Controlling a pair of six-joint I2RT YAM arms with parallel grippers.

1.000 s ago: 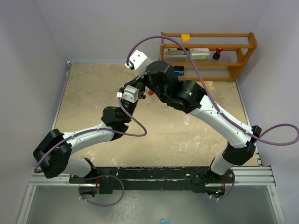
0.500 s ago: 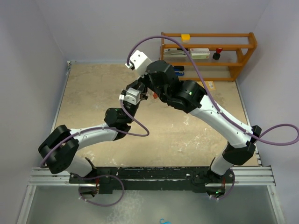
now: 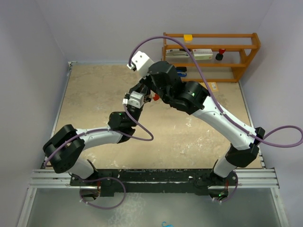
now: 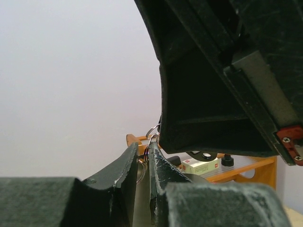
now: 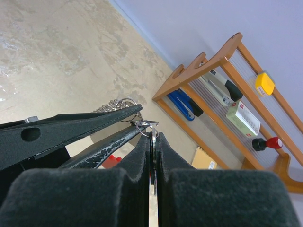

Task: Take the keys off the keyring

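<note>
Both grippers meet above the middle of the table. My right gripper [image 3: 147, 90] [image 5: 152, 137] is shut on a thin flat silver key [image 5: 154, 182] that stands edge-on between its pads. A small wire ring [image 5: 147, 121] joins the key to the keyring. My left gripper [image 3: 142, 92] [image 4: 148, 147] pinches the wire rings [image 4: 150, 135] at its tips, its fingers [image 5: 85, 125] close beside the right ones. The keyring's silvery ridged arc [image 5: 105, 109] and red piece [image 5: 111, 161] [image 3: 154, 96] hang beyond the left fingers. The other keys are hidden.
An orange wooden shelf [image 3: 210, 49] [image 5: 203, 66] stands at the back right with a blue stapler [image 5: 182, 105], a white box [image 5: 242, 119], a yellow block and a red-and-black stamp. A small card [image 5: 204, 163] lies on the table before it.
My left arm has swung a little to the right, but its gripper's tips have hardly moved. The right arm has hardly moved.
</note>
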